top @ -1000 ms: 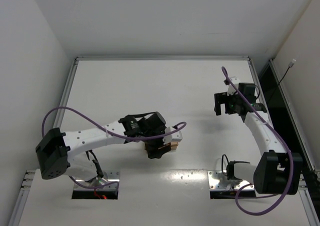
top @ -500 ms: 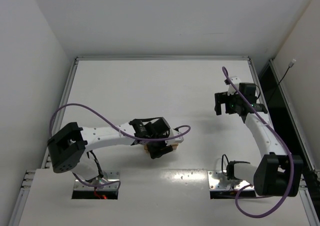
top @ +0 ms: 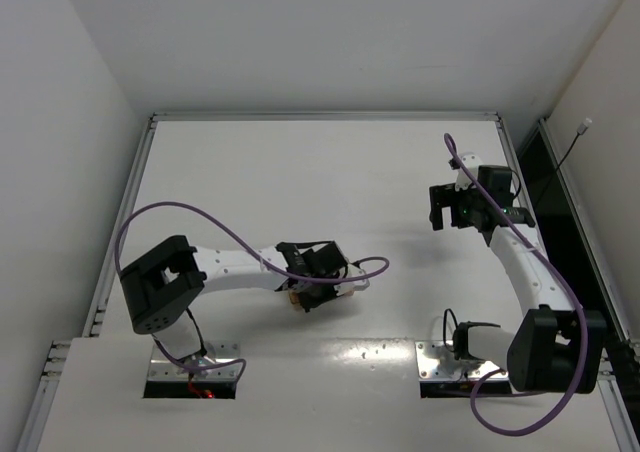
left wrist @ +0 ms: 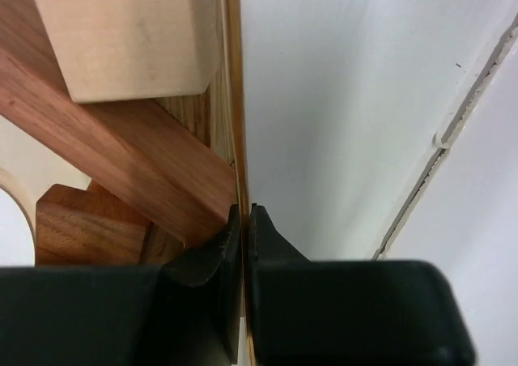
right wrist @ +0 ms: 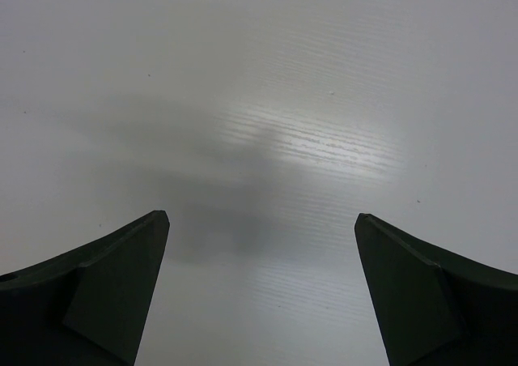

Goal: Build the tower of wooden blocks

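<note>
Wood blocks lie jumbled, none yet stacked, inside a wooden box near the front of the table, just ahead of the left arm's base. In the left wrist view a tan block sits on top of a red-brown bar, with a pale arch and a darker block partly hidden beneath.

The left gripper is clenched on the thin upright wall of the box, one finger on each side, and holds no block. Every block lies on the left of that wall as the wrist camera sees it, on the inner side. The bar's long axis slants from upper left down toward the fingertips, its low end almost touching the wall beside them.

The right gripper hangs with jaws spread wide over bare table, well apart on the far right side. The left arm is by far the nearer. Reaching a block would likely mean letting go of the wall and shifting inward.
</note>
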